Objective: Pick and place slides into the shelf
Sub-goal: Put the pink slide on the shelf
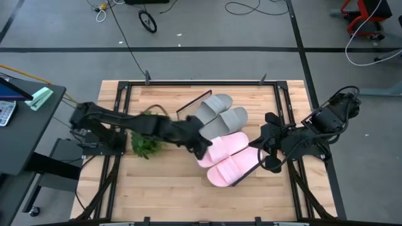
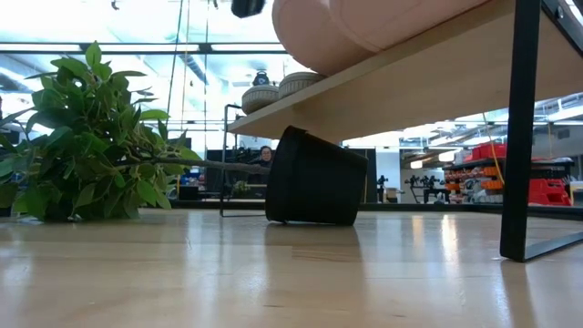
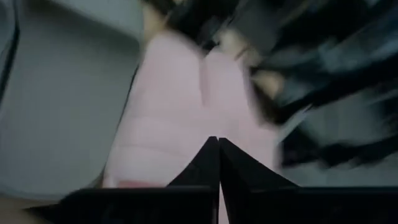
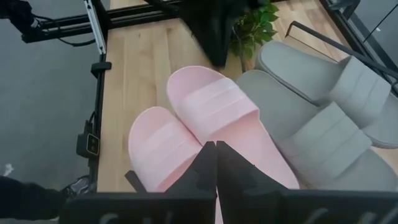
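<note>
Four slides lie sole-down, side by side, on the shelf point(image 1: 188, 105), a raised light-wood board with a thin dark frame point(image 2: 521, 128). The two grey slides point(image 1: 220, 115) sit farther back and the two pink slides point(image 1: 231, 158) nearer. My left gripper point(image 1: 202, 149) reaches in from the table's left, shut, at the pink slides' left ends point(image 3: 180, 106). My right gripper point(image 1: 262, 152) comes from the right, shut, at their right ends point(image 4: 205, 106). The grey slides point(image 4: 323, 130) also show in the right wrist view. My left gripper's shut fingers point(image 3: 205, 168) point at the left end of the farther pink slide; whether they touch it I cannot tell. My right gripper's shut fingers point(image 4: 230, 168) stand over the right ends of the two pink slides; contact cannot be told either.
A green leafy plant point(image 1: 146, 142) lies on the table left of the shelf, and its black pot point(image 2: 314, 178) is tipped on its side under the board. Dark frame rails point(image 1: 286, 113) run along the table's sides. Bare wood shows toward the near edge point(image 1: 176, 194).
</note>
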